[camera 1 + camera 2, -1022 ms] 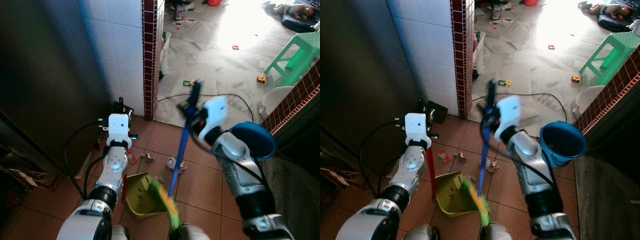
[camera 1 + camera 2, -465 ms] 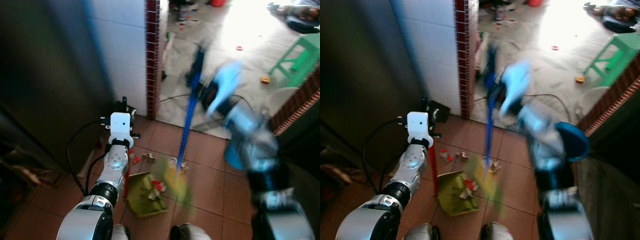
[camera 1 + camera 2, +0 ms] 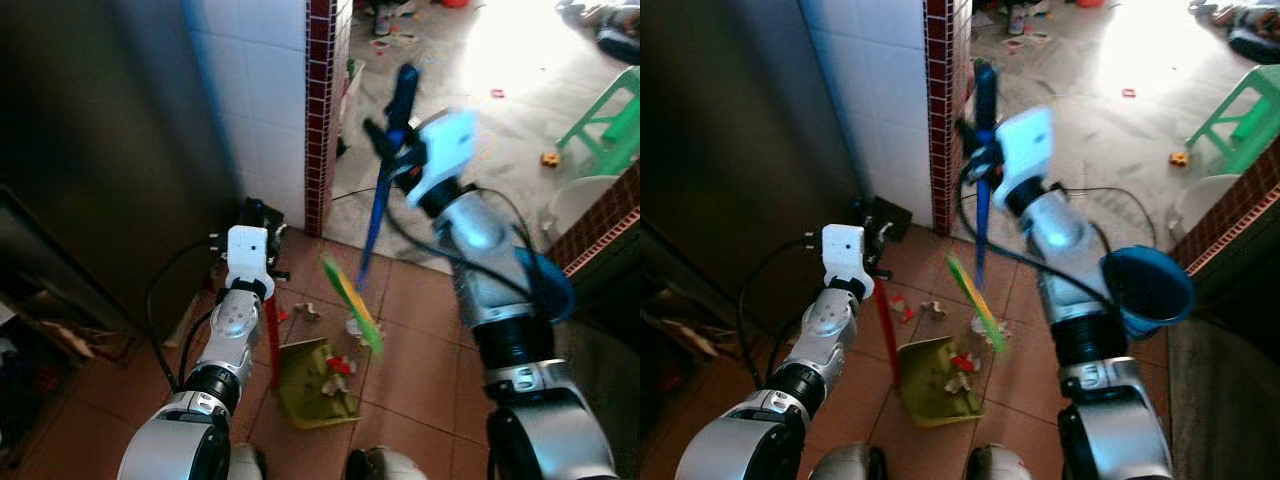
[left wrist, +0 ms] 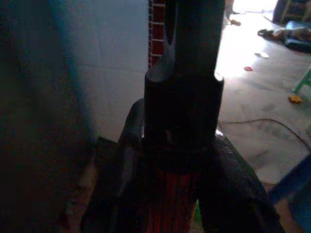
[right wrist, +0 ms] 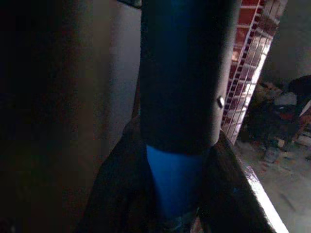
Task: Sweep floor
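The broom is a long, light tool: a stiff blue shaft with a black grip sleeve at its top and a soft fan of green and yellow bristles that will bend against the tiles. It seems best held high on the shaft, where the sleeve gives purchase, and that is where the right gripper has it; in the right wrist view the two black fingers close around the blue shaft just below the sleeve. The bristles are raised a little off the terracotta floor, tilted, just beyond the far edge of the dustpan.

The green dustpan sits flat on the tiles between the two arms, with scraps of red and pale litter already in it. Its red upright handle is rigid and light, and the left gripper is clamped round its black top end, as the left wrist view shows.

A few scraps lie on the tiles near the pan; the view is too blurred to tell what they are. A tiled wall corner stands behind, a blue bucket by the right arm.
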Available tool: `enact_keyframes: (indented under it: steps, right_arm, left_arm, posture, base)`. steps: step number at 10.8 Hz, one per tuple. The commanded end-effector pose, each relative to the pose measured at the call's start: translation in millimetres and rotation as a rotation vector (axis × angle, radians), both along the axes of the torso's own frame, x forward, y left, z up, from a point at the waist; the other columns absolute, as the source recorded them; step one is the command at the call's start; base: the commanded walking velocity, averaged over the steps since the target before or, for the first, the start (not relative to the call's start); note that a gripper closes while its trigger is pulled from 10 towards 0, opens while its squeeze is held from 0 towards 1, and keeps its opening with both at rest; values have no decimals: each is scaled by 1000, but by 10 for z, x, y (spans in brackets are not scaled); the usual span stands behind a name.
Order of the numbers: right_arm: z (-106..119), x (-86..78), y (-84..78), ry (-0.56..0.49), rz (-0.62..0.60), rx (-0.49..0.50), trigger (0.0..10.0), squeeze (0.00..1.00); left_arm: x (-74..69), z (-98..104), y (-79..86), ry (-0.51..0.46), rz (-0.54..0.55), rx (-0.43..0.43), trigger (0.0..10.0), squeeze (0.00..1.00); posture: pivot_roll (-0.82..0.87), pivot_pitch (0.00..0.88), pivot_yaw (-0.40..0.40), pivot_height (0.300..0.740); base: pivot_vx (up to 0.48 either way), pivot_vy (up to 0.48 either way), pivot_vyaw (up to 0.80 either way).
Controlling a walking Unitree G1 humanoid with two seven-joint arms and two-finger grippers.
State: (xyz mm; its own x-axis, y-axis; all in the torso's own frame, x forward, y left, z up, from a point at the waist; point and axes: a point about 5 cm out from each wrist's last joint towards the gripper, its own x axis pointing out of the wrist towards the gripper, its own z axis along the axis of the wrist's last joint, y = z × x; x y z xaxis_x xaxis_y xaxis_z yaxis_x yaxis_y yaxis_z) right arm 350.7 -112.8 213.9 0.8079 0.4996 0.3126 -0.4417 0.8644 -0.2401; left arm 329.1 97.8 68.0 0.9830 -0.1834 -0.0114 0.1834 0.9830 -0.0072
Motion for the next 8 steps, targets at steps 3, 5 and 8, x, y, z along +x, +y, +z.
enact_keyframes:
  steps: [3, 5, 8]
  right_arm:
    - [-202, -133, 164, -18, 6, 17, 10000, 0]
    - [-400, -213, 291, 45, 37, 27, 10000, 0]
    - [-527, -234, 437, 161, 89, 80, 10000, 0]
  left_arm:
    - [-75, -112, -10, 75, -65, 20, 10000, 0]
    - [-75, -142, 29, 129, -76, 24, 10000, 0]
    - [-62, -80, 79, 119, -73, 27, 10000, 0]
  posture:
    - [-28, 109, 20, 740]
    - [-23, 97, 25, 740]
    - [-17, 85, 19, 740]
  base:
    - [0, 0, 0]
    - [0, 0, 0]
    - [0, 0, 0]
